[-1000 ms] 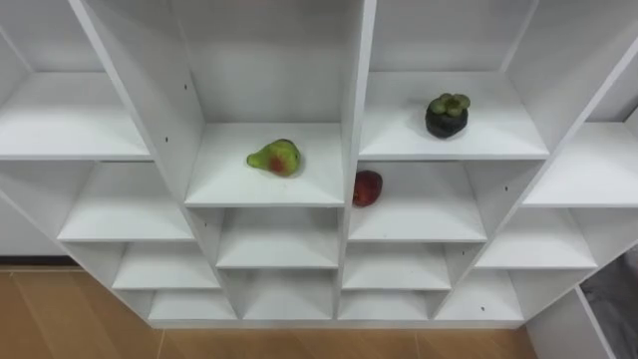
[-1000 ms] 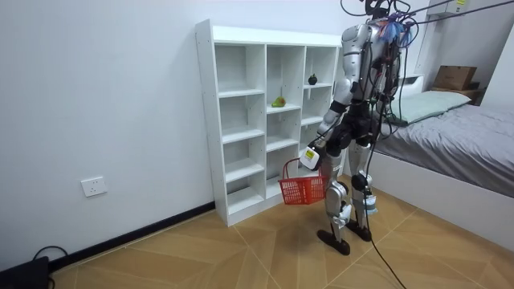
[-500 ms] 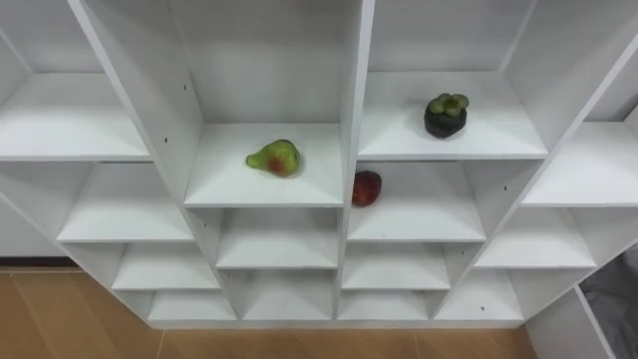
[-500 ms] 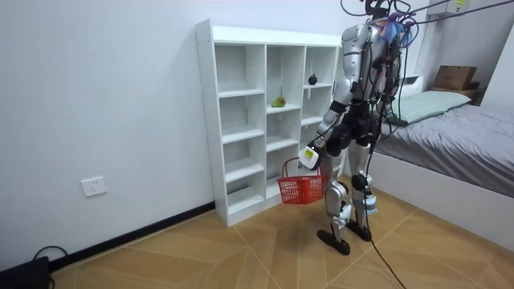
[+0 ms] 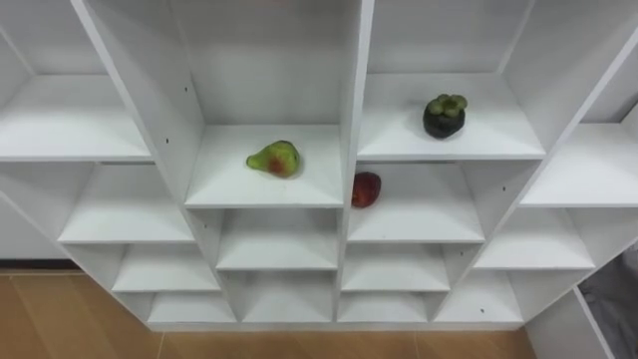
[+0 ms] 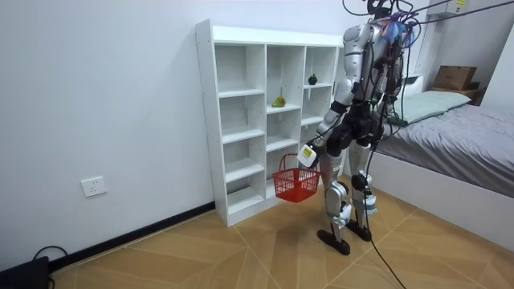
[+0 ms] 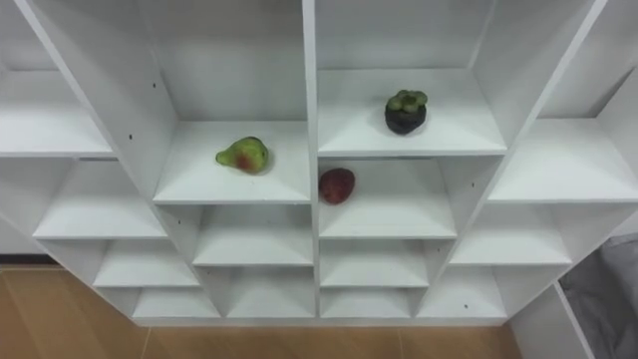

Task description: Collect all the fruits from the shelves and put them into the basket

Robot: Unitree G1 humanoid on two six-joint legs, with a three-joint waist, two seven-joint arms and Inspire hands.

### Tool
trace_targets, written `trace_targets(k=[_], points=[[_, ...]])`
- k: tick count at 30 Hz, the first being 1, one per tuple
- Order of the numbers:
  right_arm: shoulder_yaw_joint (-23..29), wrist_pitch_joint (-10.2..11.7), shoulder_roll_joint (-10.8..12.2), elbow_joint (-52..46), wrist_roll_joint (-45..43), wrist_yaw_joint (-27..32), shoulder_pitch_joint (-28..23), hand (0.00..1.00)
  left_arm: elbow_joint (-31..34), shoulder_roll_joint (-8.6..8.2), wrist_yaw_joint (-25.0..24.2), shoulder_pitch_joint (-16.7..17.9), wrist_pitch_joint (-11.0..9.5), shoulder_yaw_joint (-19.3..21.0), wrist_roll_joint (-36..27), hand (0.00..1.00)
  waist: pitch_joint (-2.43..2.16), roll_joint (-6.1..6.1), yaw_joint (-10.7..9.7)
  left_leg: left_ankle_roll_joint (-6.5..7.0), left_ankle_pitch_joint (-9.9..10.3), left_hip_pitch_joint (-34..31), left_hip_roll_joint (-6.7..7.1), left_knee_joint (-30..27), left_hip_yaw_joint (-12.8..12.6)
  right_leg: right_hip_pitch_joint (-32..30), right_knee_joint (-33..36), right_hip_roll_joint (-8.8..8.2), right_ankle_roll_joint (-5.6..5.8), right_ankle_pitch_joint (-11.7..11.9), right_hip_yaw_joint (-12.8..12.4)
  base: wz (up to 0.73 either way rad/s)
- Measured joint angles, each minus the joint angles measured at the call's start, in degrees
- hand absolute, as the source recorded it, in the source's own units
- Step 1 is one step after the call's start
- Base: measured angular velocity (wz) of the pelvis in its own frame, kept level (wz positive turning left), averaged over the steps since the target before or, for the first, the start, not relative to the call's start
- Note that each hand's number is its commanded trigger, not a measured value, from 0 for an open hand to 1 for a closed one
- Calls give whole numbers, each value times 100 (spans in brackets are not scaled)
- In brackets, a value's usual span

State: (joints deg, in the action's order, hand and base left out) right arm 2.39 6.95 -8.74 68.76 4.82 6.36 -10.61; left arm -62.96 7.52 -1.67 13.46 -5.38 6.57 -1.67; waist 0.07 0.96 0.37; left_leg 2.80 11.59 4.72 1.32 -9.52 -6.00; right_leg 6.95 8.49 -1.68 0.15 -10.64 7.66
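I stand facing a white closet of open shelves. A green and red pear lies in a middle compartment. A red fruit sits one shelf lower, just right of the divider. A dark mangosteen with a green top rests on the upper right shelf. In the room view the pear and the mangosteen are at about my chest height. My left hand hangs low beside my hip, shut on the handle of a red basket.
The other compartments hold nothing. A bed with a grey cover stands close behind me at the room view's right, with a cardboard box beyond it. The wooden floor lies open at the room view's left.
The red basket has swung slightly up and towards the closet with my left hand. The fruits have not moved.
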Motion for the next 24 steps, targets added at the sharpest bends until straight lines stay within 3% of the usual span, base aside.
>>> trace_targets(k=[9, 12, 14, 20, 24], points=[[-144, 122, 24, -1208, -485, 310, -325, 0, 43, 2, -1, 17, -128, -4, -15, 100, -4, 42, 20, 2, -1, 4, 13, -16, -14, -9, -60, 2, 1, 1, -48, -1], [-350, 115, 28, -2001, -519, 346, -590, 0, 150, 1, 64, 62, -132, -137, -65, 100, -3, 39, 23, 1, -1, -5, 1, 4, -19, -19, -65, 9, 3, 3, -70, 0], [-442, 107, 39, -3049, -812, 348, -833, 0, 240, -24, 102, 62, -155, -279, -73, 100, -7, 20, 12, 0, 0, -36, -4, 16, -44, -68, -55, 20, 2, 4, -117, -7], [-468, 186, 56, -4784, -1224, 381, -937, 0, 269, -28, 110, 43, -304, -348, -75, 100, -5, -17, -27, -1, 1, -35, 3, 44, -85, -100, -42, 25, 2, 5, -109, -1], [-462, 413, 55, -5599, -1331, 561, -1016, 0, 275, -30, 109, 83, -389, -355, -46, 100, -4, -62, -24, -2, 1, -16, 14, 92, -153, -113, -26, 33, 2, 5, -159, -9]])
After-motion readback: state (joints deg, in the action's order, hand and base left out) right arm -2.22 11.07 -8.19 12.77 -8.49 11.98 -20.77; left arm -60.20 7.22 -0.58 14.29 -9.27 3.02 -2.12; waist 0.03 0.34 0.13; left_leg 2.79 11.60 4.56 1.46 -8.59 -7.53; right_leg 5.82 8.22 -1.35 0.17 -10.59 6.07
